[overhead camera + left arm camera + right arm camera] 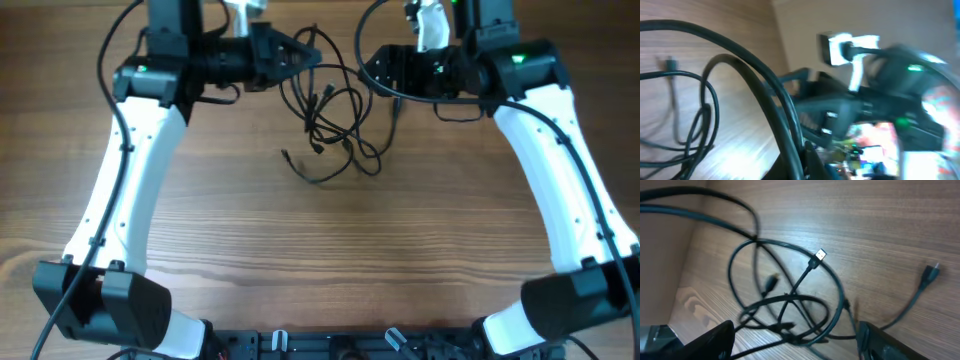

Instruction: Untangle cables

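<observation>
We are working on the cables (325, 110) near the far edge of the table (320, 240).
The left gripper (292, 52) is pinching two strands and lifting them; the right gripper (795, 337) is hanging wide open over the loops. We are risking a tighter knot: a one-sided pull is probably closing the loops around the plug (821, 255).

Arms stretched forward; left gripper (308, 55) jaws pinched; right gripper (375, 75) jaws apart

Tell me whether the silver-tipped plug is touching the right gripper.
Apart. The right wrist view shows the silver-tipped plug mid-frame, well clear of the fingers of the right gripper at the bottom corners.
</observation>
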`<state>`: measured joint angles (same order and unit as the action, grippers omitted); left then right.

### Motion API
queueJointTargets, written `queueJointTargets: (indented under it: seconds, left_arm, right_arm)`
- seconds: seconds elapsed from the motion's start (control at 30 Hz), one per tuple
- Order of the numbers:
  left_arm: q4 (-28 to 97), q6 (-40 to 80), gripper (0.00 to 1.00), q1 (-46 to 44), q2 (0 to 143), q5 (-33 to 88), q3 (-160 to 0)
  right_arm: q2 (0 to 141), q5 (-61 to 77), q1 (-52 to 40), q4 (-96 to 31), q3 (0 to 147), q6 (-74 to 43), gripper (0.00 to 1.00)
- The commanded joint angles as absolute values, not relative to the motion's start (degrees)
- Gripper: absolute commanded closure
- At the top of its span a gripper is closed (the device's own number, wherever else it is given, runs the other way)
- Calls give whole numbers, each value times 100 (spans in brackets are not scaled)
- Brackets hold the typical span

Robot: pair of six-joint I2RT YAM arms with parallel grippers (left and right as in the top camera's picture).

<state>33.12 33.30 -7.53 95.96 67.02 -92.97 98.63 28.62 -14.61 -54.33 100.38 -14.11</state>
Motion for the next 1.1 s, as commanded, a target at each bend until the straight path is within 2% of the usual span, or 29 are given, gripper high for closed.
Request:
queueJointTargets:
  seconds: [0.0, 0.13, 0.5, 0.73, 0.83, 1.07]
  left_arm:
    - [3155, 3848, 96, -528, 9557, 7850, -9356]
    - [2978, 4230, 96, -502, 9557, 7948, -9356]
    - [1879, 5216, 96, -502, 9557, 8219, -9356]
    - [1787, 5680, 96, -497, 9557, 8156, -9356]
    - [1232, 6383, 96, -499, 9557, 8162, -9356]
    - [744, 7150, 96, -502, 9557, 8141, -9356]
  right_arm:
    - [10062, 2908, -1468, -5258, 10082, -1468, 21]
    - [10230, 3354, -1619, -4880, 10079, -1033, 29]
    - [10702, 3662, -2060, -4313, 10079, -753, 36]
    - [10707, 3669, -2082, -3935, 10079, -1162, 45]
    - [10728, 3649, -2097, -3754, 10079, -1444, 57]
    - [11015, 3588, -2231, -3299, 10077, -1758, 62]
